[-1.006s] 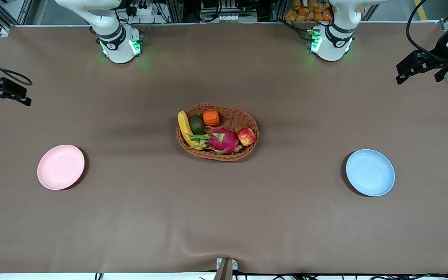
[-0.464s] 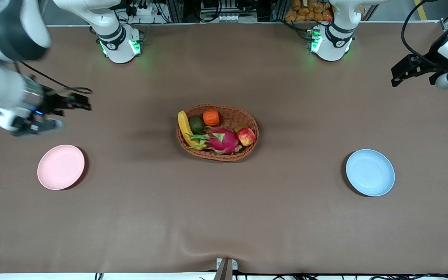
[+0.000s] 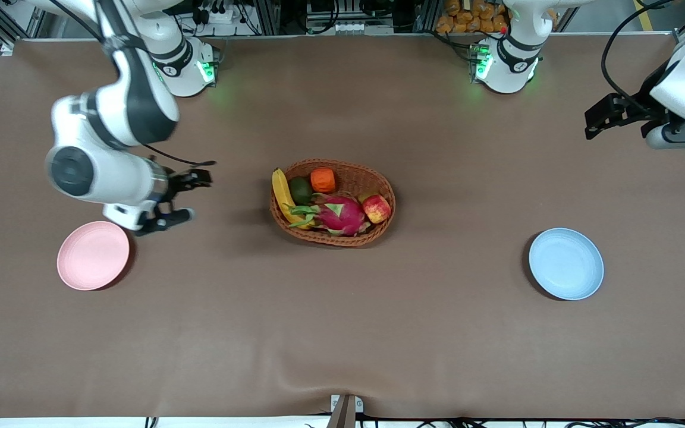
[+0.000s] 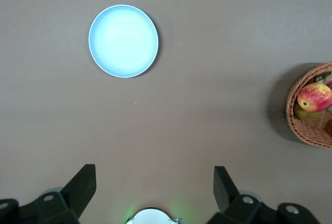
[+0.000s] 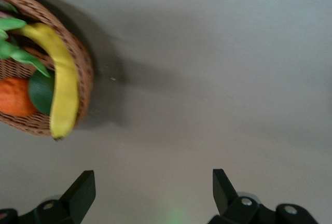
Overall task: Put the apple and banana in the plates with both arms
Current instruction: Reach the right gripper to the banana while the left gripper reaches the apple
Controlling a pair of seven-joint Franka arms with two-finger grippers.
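Spreading under everything is the brown tabletop [image 3: 342, 333], with both arm bases along its edge farthest from the front camera. The right arm [image 3: 110, 113] reaches out over the bare tabletop between the pink plate and the basket, and the left arm [image 3: 684, 89] hangs over the tabletop at its own end. The oval wicker basket [image 3: 378, 235] sits at the middle of the tabletop. The pink plate [image 3: 93, 255] lies toward the right arm's end and the light blue plate [image 3: 565, 263] toward the left arm's end, both a little nearer the front camera than the basket and well apart from it; neither holds anything.

Inside the basket, a pink dragon fruit [image 3: 339, 215] lies in the middle. The banana [image 3: 283, 196] rests along the basket's rim at the end toward the right arm, its dark tip sticking past the rim in the right wrist view. The apple [image 3: 376, 208] sits at the end toward the left arm. A dark green fruit [image 3: 301, 190] and an orange ridged fruit [image 3: 322, 180] lie beside the banana.

The right gripper [image 3: 183, 196] stands with its jaws wide apart and holds nothing; the left gripper [image 4: 153, 185] is likewise spread wide with nothing between its fingers.
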